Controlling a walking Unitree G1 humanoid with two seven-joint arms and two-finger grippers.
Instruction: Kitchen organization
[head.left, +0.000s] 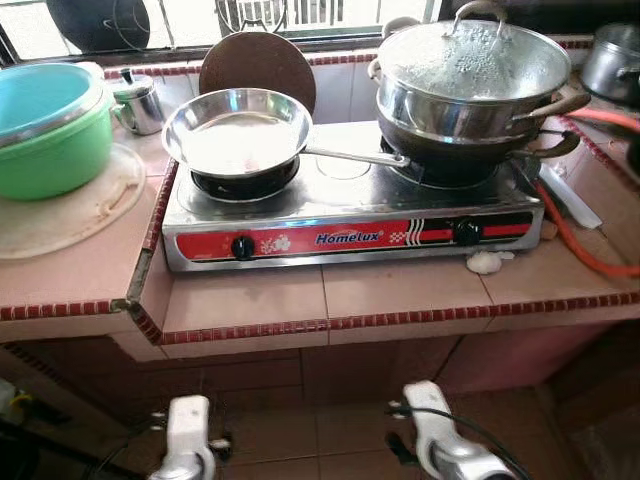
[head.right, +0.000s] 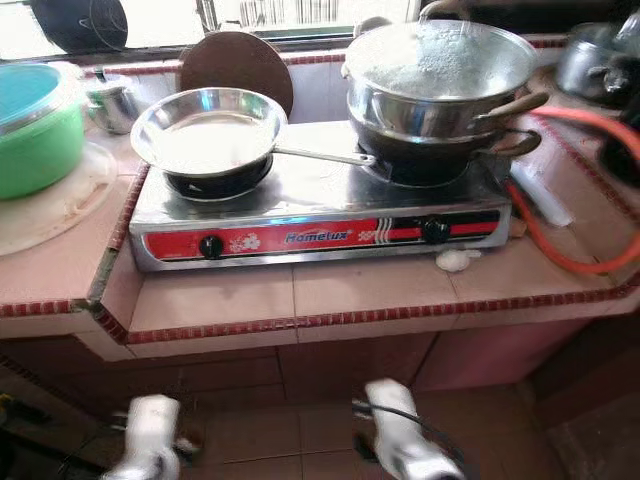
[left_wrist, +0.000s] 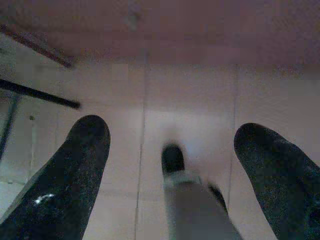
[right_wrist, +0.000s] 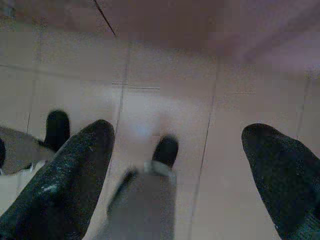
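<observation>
My left gripper (left_wrist: 172, 170) and right gripper (right_wrist: 177, 175) hang low over the floor tiles, fingers spread wide, holding nothing. Above and beyond them, on the tiled counter (head.left: 250, 300), the stove (head.left: 340, 215) carries a steel pan (head.left: 238, 130) and stacked lidded pots (head.left: 470, 85).

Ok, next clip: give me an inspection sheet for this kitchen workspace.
Surface: pink tiled counter, carrying a two-burner gas stove.
Job's things: steel frying pan on one burner; lidded steel pot stacked in a dark wok on the other.
Clutter: green basin, small steel kettle, round brown board.
Hands: left hand and right hand open, low over the floor.
Cables: orange gas hose.
Surroundings: barred window.
</observation>
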